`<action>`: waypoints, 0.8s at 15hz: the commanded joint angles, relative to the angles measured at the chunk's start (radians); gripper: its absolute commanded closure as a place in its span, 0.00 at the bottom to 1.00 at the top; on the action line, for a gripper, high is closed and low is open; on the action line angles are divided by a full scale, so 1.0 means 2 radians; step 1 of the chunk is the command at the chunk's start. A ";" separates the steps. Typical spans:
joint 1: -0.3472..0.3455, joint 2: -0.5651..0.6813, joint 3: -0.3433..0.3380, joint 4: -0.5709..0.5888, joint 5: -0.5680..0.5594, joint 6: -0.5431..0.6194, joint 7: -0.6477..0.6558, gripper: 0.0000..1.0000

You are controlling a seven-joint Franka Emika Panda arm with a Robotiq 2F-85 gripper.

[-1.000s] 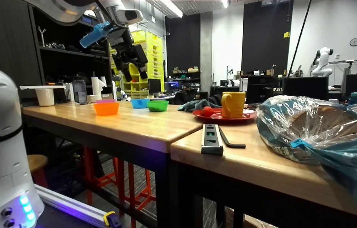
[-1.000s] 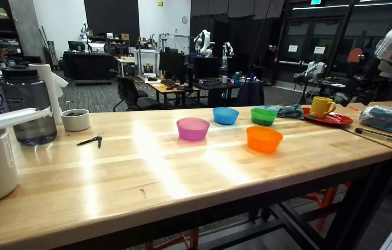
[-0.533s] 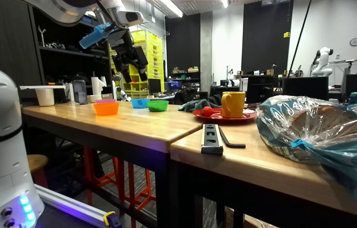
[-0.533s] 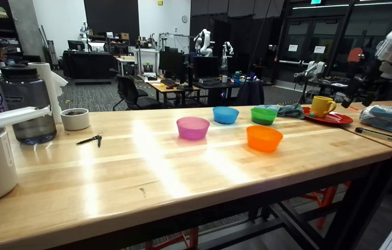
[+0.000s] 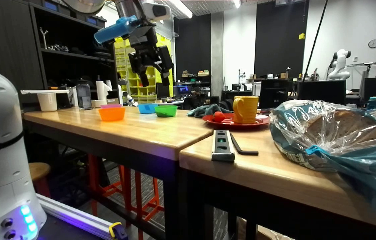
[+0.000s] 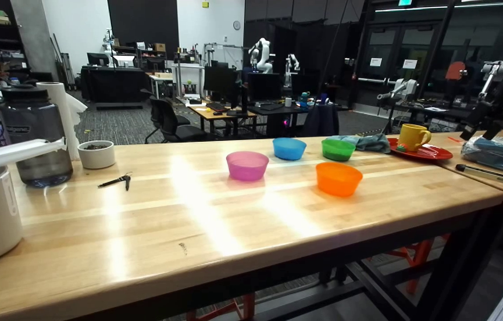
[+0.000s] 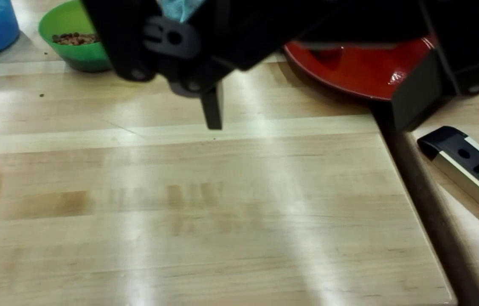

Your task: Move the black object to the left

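Note:
The black object (image 5: 222, 145), a slim level-like bar with pale sides and a small green vial, lies flat near the table's front edge in an exterior view. A thin black L-shaped bar (image 5: 248, 153) lies along its right side there. In the wrist view part of the black object (image 7: 469, 159) shows at the right edge, beyond the right finger; its far end is cut off. My gripper (image 5: 155, 81) hangs well above the tables, left of the black object in that exterior view. Its fingers stand wide apart in the wrist view, with nothing held between them.
A red plate (image 5: 208, 121) with a yellow cup (image 5: 245, 110) stands behind the black object. To its right lies bagged bread (image 5: 344, 133). Green (image 6: 338, 150), blue (image 6: 289, 148), pink (image 6: 247, 166) and orange (image 6: 339, 179) bowls stand on the neighbouring table. A gap (image 7: 418, 191) divides the tables.
In both exterior views my gripper has moved to the right during the last half second, still open. The black object and the other things on the tables have stayed put.

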State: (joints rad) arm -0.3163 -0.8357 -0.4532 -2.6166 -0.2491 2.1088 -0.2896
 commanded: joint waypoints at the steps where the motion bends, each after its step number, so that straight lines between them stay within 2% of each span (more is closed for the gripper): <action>1: 0.004 0.052 -0.035 0.056 0.001 -0.027 -0.062 0.00; 7: 0.019 0.123 -0.093 0.117 -0.005 -0.044 -0.176 0.00; 12: 0.016 0.190 -0.132 0.151 -0.006 -0.043 -0.288 0.00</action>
State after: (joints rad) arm -0.2932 -0.5487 -0.6806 -2.3800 -0.2492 2.0422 -0.7517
